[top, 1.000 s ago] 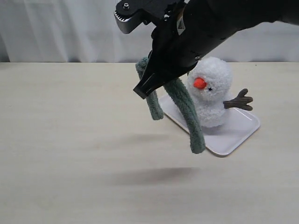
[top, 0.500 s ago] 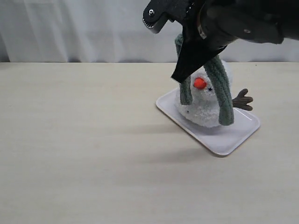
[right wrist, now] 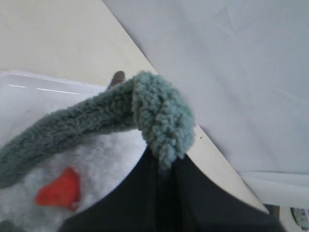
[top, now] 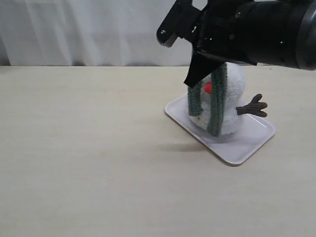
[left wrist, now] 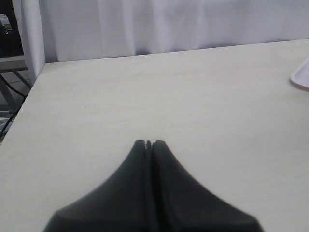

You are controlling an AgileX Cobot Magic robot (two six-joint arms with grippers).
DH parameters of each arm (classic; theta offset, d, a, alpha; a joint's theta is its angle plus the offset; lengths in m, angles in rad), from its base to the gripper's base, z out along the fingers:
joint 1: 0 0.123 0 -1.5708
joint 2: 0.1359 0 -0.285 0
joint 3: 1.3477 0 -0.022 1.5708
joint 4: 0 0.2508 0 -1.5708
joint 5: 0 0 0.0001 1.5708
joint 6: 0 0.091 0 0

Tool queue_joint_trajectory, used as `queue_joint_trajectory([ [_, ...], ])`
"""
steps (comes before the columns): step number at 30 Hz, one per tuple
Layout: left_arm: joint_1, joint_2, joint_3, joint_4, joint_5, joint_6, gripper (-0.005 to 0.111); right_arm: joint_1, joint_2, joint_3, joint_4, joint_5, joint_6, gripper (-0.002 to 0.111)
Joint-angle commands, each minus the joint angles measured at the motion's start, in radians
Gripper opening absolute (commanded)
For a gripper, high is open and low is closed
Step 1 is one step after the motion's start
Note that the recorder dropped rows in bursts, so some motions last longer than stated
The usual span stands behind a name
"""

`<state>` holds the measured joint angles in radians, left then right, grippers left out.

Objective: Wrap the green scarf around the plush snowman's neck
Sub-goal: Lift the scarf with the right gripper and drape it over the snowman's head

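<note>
The plush snowman (top: pixel 233 89) stands upright on a white tray (top: pixel 242 145), its orange nose (right wrist: pixel 60 188) partly covered. My right gripper (top: pixel 190 79) hovers just in front of and above its head, shut on a fold of the green scarf (right wrist: pixel 161 118). Two tails of the green scarf (top: pixel 216 101) hang down across the snowman's face and body. My left gripper (left wrist: pixel 148 143) is shut with nothing in it, over bare table, and does not appear in the exterior view.
A brown twig arm (top: pixel 252 105) sticks out on the snowman's right side. The tray sits at an angle right of the table's middle, and its corner (left wrist: pixel 301 77) shows in the left wrist view. A white curtain (top: pixel 74 29) hangs behind the table.
My right gripper has carried the scarf rightward from left of the tray to the snowman. The tails, which hung left of the snowman, now drape over its front.
</note>
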<state>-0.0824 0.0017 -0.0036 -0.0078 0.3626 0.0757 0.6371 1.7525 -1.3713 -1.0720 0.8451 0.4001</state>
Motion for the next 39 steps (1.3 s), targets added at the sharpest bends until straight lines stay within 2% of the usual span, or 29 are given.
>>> queue_joint_trajectory([
  [1,0.002,-0.002,0.004,-0.001,-0.009,-0.003,0.0,-0.08,-0.003,0.004,-0.005,-0.002,0.088,0.004],
  [8,0.002,-0.002,0.004,-0.001,-0.009,-0.003,0.0,-0.183,0.014,0.005,0.093,-0.094,0.146,0.004],
  [13,0.002,-0.002,0.004,-0.001,-0.009,-0.003,0.0,-0.215,0.063,0.005,0.107,-0.114,0.142,0.004],
  [30,0.002,-0.002,0.004,-0.001,-0.009,-0.003,0.0,-0.22,0.119,0.005,-0.109,-0.12,0.137,0.004],
  [39,0.002,-0.002,0.004,-0.001,-0.009,-0.003,0.0,-0.22,0.105,-0.084,-0.121,-0.145,0.135,0.004],
])
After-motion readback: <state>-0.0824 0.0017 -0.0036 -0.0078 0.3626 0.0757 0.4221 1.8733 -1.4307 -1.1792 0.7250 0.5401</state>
